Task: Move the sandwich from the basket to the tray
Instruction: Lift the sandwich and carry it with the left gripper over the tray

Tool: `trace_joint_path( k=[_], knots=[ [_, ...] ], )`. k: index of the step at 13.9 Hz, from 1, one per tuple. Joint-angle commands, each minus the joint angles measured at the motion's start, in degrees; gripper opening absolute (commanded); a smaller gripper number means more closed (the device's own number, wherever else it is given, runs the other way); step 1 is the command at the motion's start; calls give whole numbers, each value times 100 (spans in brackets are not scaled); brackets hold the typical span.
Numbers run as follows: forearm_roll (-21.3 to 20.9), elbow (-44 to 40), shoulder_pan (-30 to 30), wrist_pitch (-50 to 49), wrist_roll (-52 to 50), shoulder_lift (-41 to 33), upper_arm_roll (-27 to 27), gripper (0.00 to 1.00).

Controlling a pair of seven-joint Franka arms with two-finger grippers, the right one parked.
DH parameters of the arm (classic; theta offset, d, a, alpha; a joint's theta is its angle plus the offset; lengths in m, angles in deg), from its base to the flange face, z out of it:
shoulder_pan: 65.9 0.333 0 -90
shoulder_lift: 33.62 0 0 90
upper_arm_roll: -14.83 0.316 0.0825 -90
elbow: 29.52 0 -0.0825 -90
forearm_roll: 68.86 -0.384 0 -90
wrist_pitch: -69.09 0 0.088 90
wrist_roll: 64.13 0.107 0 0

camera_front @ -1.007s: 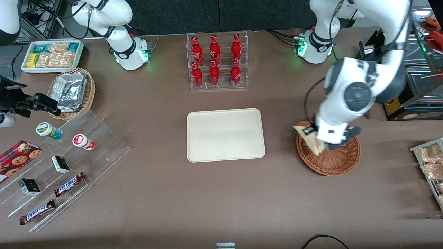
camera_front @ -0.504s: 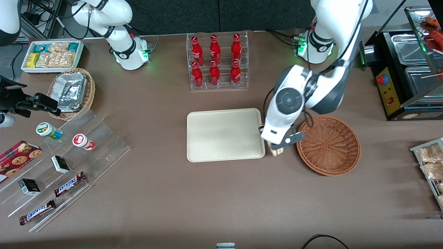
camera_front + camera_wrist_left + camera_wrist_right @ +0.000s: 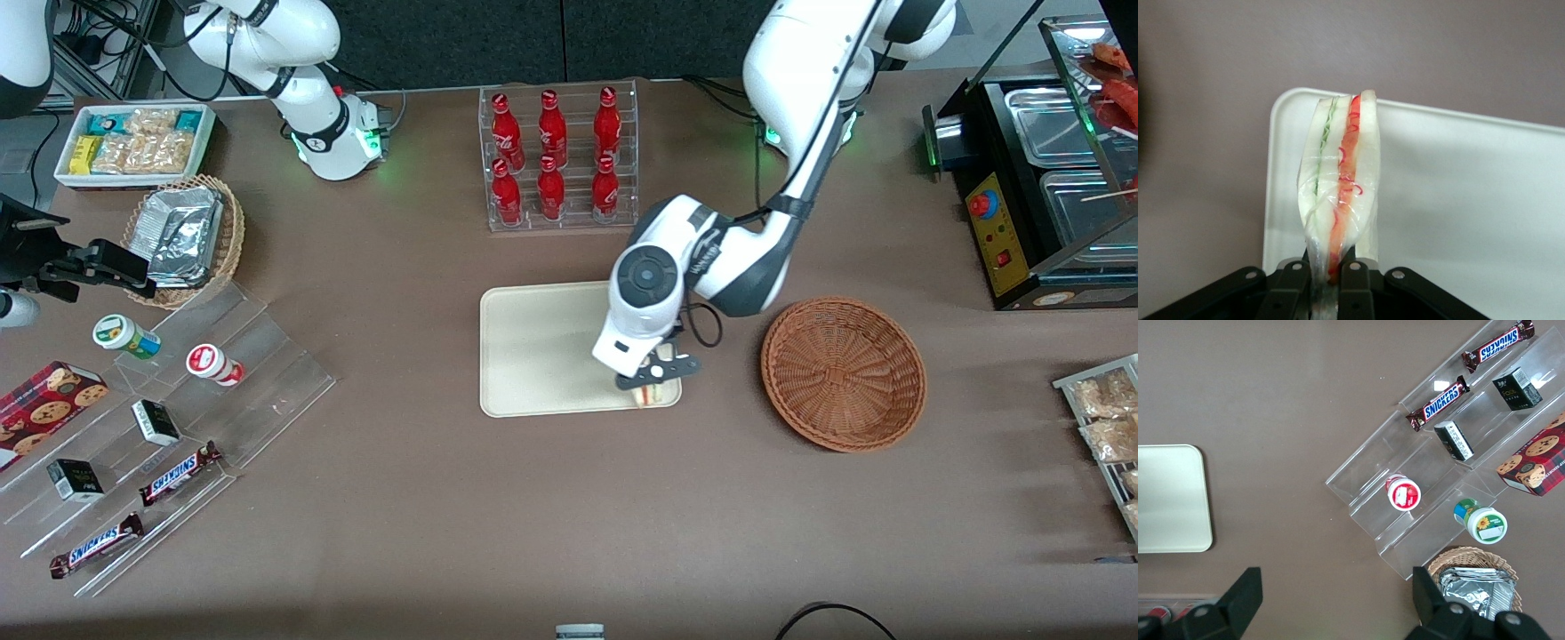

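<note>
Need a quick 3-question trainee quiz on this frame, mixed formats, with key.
1. True or false: the basket holds the sandwich.
2. The tool is over which part of the tray? A) its middle B) a corner near the basket C) off it
3. Fill in: the tool's fingers are shut on the ___.

Key: 1 false; 2 B; 3 sandwich.

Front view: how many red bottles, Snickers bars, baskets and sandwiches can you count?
Red bottles: 6
Snickers bars: 2
Baskets: 2, brown and tan
Sandwich: 1, held by the gripper over the tray
Total: 11
</note>
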Motion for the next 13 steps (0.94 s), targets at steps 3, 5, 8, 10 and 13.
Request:
trace_joint_path(
  k=[3, 5, 8, 10, 13],
  knots=[
    [1, -166, -415, 240, -67, 162, 73, 0],
    [-17, -148, -477, 258, -67, 197, 73, 0],
    [-43, -148, -705, 258, -59, 249, 73, 0],
    [-52, -148, -899, 258, -67, 302, 82, 0],
    [-43, -122, -1022, 258, -94, 311, 81, 0]
  ],
)
